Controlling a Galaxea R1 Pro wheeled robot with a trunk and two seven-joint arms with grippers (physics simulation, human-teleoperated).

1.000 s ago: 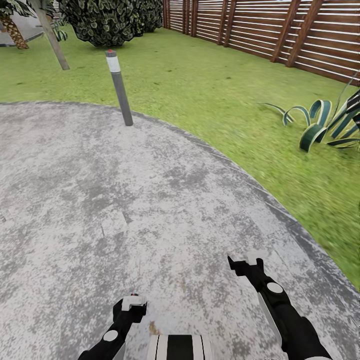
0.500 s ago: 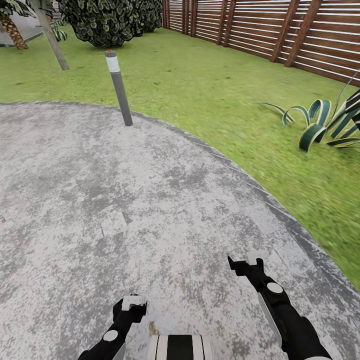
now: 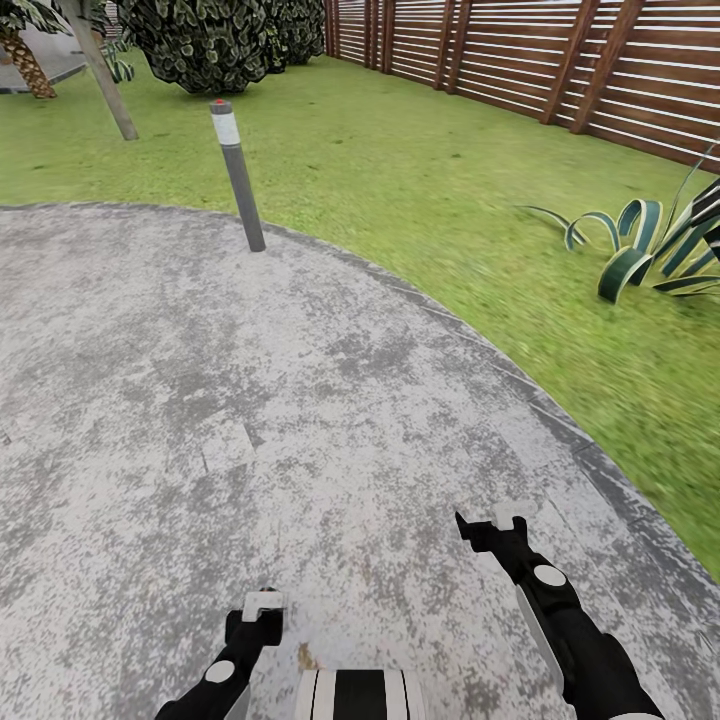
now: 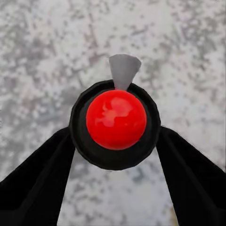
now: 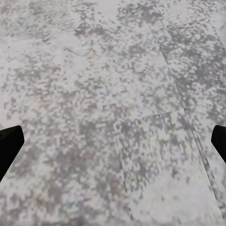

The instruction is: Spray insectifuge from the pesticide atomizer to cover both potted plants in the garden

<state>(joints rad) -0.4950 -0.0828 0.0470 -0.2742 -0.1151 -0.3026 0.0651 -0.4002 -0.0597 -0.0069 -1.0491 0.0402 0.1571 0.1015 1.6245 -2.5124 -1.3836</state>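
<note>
My left gripper [image 3: 255, 622] hangs low over the round grey patio [image 3: 200, 400], shut on the pesticide atomizer [image 3: 262, 602]. In the left wrist view the atomizer [image 4: 116, 120] is seen end-on: a red cap in a black ring with a grey nozzle, held between the two black fingers of my left gripper [image 4: 115, 141]. My right gripper [image 3: 490, 525] is held out over the paving. In the right wrist view it [image 5: 113, 141] is open, with bare stone between its fingers. The potted plants are out of view.
A grey bollard lamp [image 3: 238, 175] stands at the patio's far edge. The lawn [image 3: 400, 180] runs to a brown slatted fence [image 3: 560, 60]. A big striped-leaf plant [image 3: 650, 250] grows at the right, and a dark bush [image 3: 210, 40] and a palm trunk [image 3: 25, 60] at the back left.
The left gripper has shifted slightly left with the atomizer, and the red dot at its top no longer shows in the head view. The right arm and the view are still.
</note>
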